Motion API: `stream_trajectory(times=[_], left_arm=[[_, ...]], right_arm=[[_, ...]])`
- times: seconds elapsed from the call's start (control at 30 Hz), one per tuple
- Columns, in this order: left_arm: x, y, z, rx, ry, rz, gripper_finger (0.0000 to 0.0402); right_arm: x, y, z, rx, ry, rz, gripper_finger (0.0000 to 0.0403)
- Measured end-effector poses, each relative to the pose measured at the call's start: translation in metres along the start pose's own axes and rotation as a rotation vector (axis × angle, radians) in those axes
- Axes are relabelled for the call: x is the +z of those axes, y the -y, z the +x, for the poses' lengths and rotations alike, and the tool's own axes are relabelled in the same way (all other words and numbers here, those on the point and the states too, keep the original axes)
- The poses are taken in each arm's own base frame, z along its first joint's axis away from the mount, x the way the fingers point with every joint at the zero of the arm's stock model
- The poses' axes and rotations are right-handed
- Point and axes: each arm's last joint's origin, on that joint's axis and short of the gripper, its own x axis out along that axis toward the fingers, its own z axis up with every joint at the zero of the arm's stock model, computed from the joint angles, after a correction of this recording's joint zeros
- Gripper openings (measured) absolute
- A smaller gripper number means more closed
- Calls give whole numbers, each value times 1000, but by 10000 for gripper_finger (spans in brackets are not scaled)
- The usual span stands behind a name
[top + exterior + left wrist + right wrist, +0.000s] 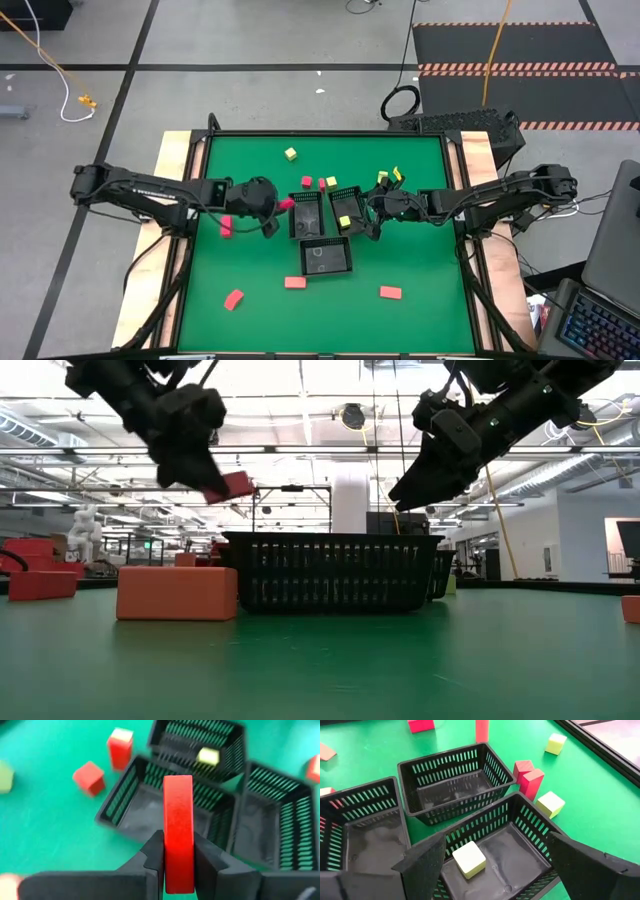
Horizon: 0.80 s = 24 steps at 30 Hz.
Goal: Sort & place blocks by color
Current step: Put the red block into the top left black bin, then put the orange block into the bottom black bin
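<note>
My left gripper (281, 208) is shut on a red bar block (178, 815) and hangs at the left rim of a black mesh tray (307, 214). Low view: the red bar (233, 487) is higher than the tray rims. My right gripper (495, 870) stands open above a second tray (346, 207), which holds one yellow-green cube (469, 858). A third tray (326, 257) lies nearer the front. Loose red blocks (226, 226) and yellow-green blocks (290, 154) rest flat on the green table. My left gripper pinches the red bar by its two broad sides (175, 865), at its rear end, between the two fingers (154, 856). The fingers slant down from the table's left and lie along the bar, which sticks out ahead of them. The bar is lifted clear.
Red blocks lie at the front (234, 298), (295, 283), (390, 293) and behind the trays (306, 182). Yellow-green ones sit at the back. Wooden side rails (175, 170) border the green mat. A large orange block (177, 593) stands close in the low view.
</note>
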Motion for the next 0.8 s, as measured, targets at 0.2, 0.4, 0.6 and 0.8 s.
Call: stream_trajectory(times=[0.2,0.4,0.6,0.8], left_arm=[[1,-3,21,25,-5,0,68],[1,-1,39,17,3,24,139],[6,-1,36,5,49,38,220],[9,-10,20,31,46,35,265]], right_arm=[[0,0,0,0,3,4,339],[0,0,0,1,-1,8,339],[0,0,0,0,-6,14,339],[-1,0,0,-1,-8,13,339]])
